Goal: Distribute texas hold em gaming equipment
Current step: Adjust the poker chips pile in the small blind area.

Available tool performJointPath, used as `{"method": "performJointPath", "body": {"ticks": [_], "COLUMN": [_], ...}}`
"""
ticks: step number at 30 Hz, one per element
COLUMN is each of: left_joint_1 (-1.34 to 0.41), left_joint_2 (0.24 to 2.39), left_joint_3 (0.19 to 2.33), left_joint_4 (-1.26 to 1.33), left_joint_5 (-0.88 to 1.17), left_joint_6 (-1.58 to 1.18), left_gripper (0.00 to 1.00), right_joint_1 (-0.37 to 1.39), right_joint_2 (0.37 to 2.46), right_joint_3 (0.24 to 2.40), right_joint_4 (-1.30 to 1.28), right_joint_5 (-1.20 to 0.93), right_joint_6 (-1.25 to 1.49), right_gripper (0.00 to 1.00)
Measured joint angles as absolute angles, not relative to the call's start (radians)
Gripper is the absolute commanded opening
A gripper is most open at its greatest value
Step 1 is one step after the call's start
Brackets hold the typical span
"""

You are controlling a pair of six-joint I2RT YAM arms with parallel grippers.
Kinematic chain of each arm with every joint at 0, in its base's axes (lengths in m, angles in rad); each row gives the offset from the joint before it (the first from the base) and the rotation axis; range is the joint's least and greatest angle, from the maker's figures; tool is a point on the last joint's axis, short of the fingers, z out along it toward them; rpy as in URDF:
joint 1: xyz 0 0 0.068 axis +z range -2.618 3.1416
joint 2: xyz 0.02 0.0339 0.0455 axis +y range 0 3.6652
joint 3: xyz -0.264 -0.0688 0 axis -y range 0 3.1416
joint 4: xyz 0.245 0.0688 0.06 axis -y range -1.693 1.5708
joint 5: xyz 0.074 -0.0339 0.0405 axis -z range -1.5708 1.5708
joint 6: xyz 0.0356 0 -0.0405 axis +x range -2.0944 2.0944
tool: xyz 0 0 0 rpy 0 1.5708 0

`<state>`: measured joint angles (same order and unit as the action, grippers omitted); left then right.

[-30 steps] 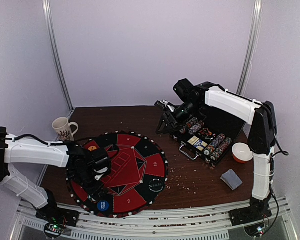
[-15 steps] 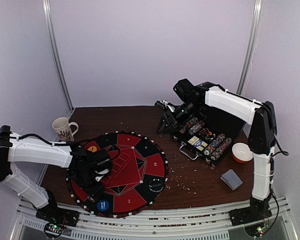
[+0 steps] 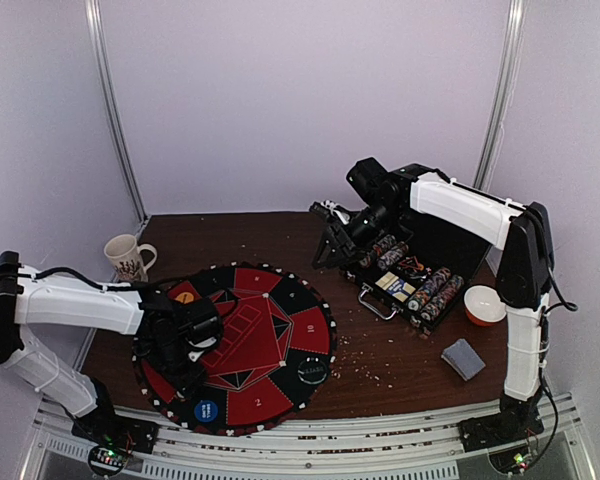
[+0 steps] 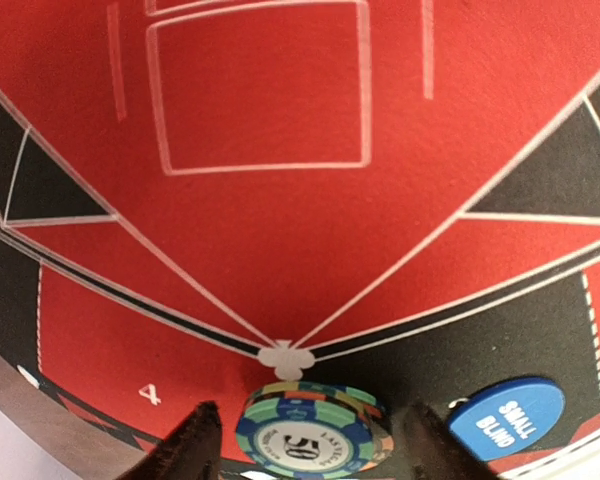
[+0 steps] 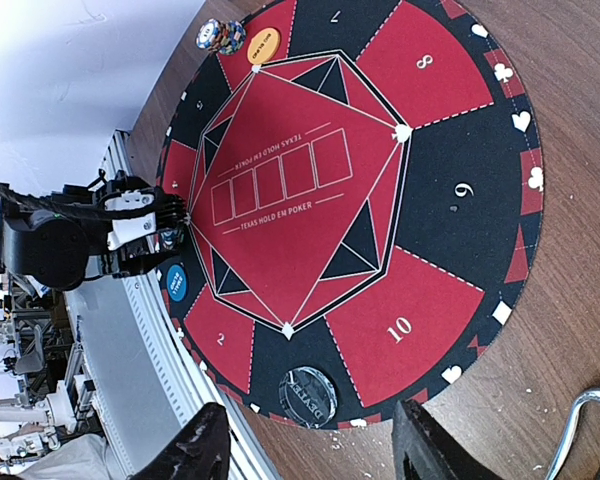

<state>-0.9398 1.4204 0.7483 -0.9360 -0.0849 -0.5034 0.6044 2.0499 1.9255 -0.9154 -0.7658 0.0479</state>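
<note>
Mug (image 3: 130, 257) with a red pattern stands at the far left of the counter (image 3: 380, 350), apart from the round red-and-black mat (image 3: 280, 300). Your left hand (image 4: 311, 408) is low over the left part of this mat. In its wrist view you see a stack of striped poker chips (image 4: 310, 435), the top one green and blue with "50" on it. The stack lies on the mat between the two fingers (image 4: 195, 450), just under a small white club mark (image 4: 287, 358). The fingers stand very close on both sides of the stack, but you cannot tell from these views if they press it.

Just to the right of the stack in that view, the blue "SMALL BLIND" disc (image 4: 505, 415) lies flat on the black rim of the mat. In the right wrist view, an orange disc (image 5: 263, 45) lies at the mat's edge, and a second small chip stack (image 5: 220, 36) is just beside it. The black dealer disc (image 3: 313, 371) lies on the near right part of the mat, close to field 10.

Your right hand (image 3: 328, 250) hangs in the air behind the mat, between it and the black case (image 3: 450, 245). Its fingers are apart and nothing is between them. The case is open and holds rows of chips (image 3: 435, 290) standing on edge. To the right of it stands a red bowl (image 3: 484, 305). Nearer to you, a grey-blue folded cloth lies on the bare counter, well apart from the mat.
</note>
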Motion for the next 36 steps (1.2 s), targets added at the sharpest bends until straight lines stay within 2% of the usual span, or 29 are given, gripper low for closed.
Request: {"method": "performJointPath", "body": {"ticks": [2, 4, 10, 16, 21, 25, 30, 36], "left_joint_1": [-0.933, -0.93, -0.928, -0.928, -0.934, -0.944, -0.942, -0.918], "left_joint_2": [1.407, 1.394, 1.351, 1.325, 1.295, 1.273, 1.317, 1.372], "left_joint_3": [0.749, 0.756, 0.837, 1.048, 1.236, 1.306, 1.279, 1.081], "left_joint_4": [-0.94, -0.95, -0.974, -1.007, -0.992, -0.963, -1.034, -1.18], "left_joint_5": [-0.075, -0.067, -0.072, -0.081, -0.067, -0.068, -0.128, -0.077], "left_joint_6": [-0.491, -0.484, -0.454, -0.368, -0.194, 0.016, 0.248, 0.315], "left_gripper": [0.92, 0.98, 0.98, 0.98, 0.98, 0.98, 0.98, 0.98], "right_joint_1": [0.604, 0.604, 0.604, 0.6, 0.586, 0.575, 0.564, 0.556], "right_joint_2": [2.05, 2.05, 2.05, 2.05, 2.023, 1.967, 1.84, 1.725], "right_joint_3": [1.925, 1.925, 1.925, 1.925, 1.884, 1.837, 1.711, 1.589], "right_joint_4": [-0.918, -0.919, -0.922, -0.934, -0.919, -0.903, -0.824, -0.759], "right_joint_5": [-0.765, -0.765, -0.763, -0.758, -0.737, -0.724, -0.706, -0.671], "right_joint_6": [0.047, 0.047, 0.046, 0.022, 0.0, -0.012, -0.016, -0.017], "right_gripper": [0.58, 0.58, 0.58, 0.58, 0.58, 0.58, 0.59, 0.6]}}
